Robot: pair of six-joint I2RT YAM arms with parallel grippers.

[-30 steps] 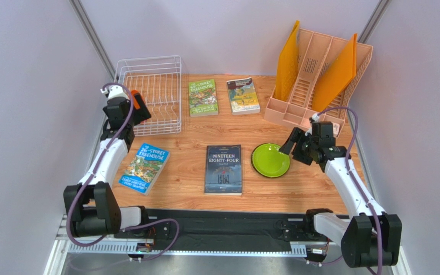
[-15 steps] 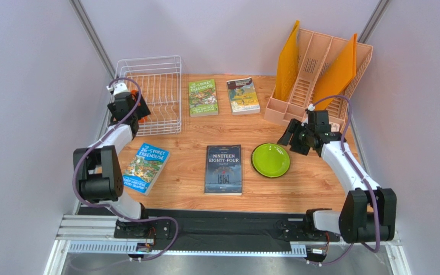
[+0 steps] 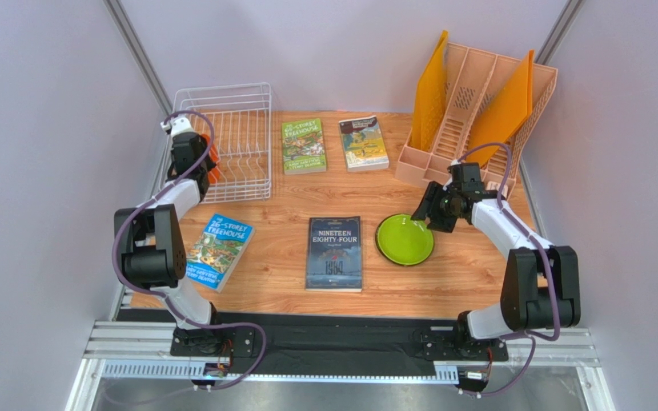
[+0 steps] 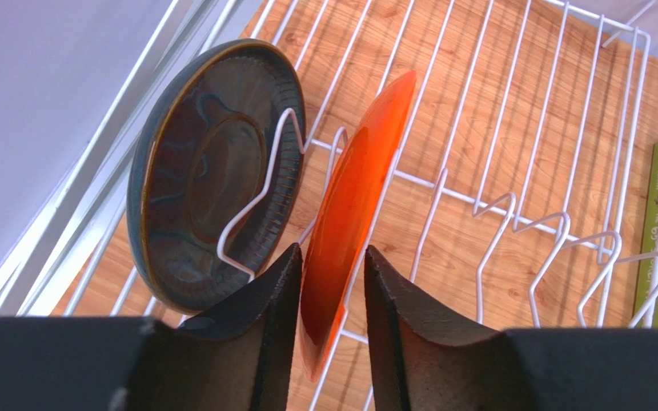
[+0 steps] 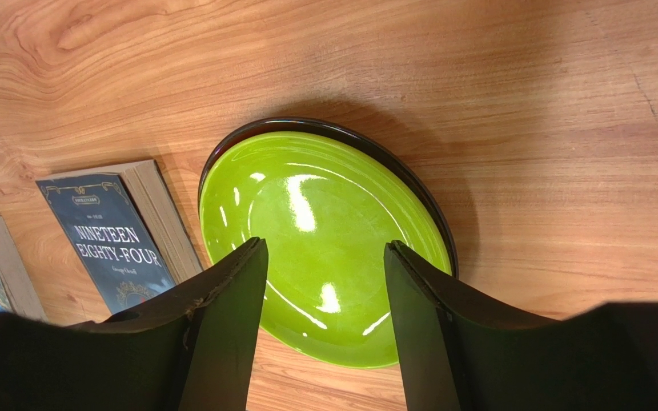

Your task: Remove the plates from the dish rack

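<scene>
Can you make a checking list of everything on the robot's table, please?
Surface: wooden table, no spills seen.
Job's things: orange plate and teal-grey plate upright in the white dish rack; green plate flat on the table.
Clutter: four books, peach organizer with orange dividers.
Pincers: left pincer clamps the orange plate; right pincer open above the green plate.
Cables: purple cables loop along both arms, no snag seen.
Surroundings: pale walls, nothing else seen.

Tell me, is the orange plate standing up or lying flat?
Standing up: the round orange plate leans on edge between tines of the white wire dish rack.
</scene>
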